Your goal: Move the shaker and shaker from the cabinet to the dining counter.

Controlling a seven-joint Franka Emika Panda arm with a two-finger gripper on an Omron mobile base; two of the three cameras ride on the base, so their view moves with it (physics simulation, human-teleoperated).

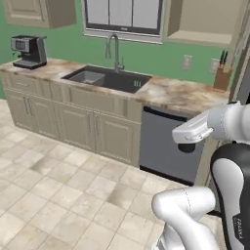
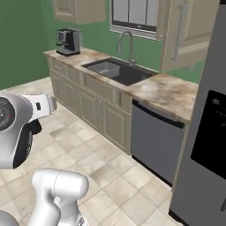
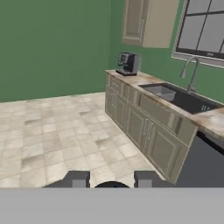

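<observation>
Hand view shows your two-finger gripper [image 3: 112, 180] clamped on a small black shaker [image 3: 112, 185] between its dark tips, carried over the tiled floor; rightward, the beige wall cabinet [image 1: 205, 22] looks closed, suggesting transit toward the dining counter.

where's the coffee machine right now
The coffee machine stands at the far left end of the marbled worktop in the left base view, left of the sink and below a beige wall cabinet.
</observation>
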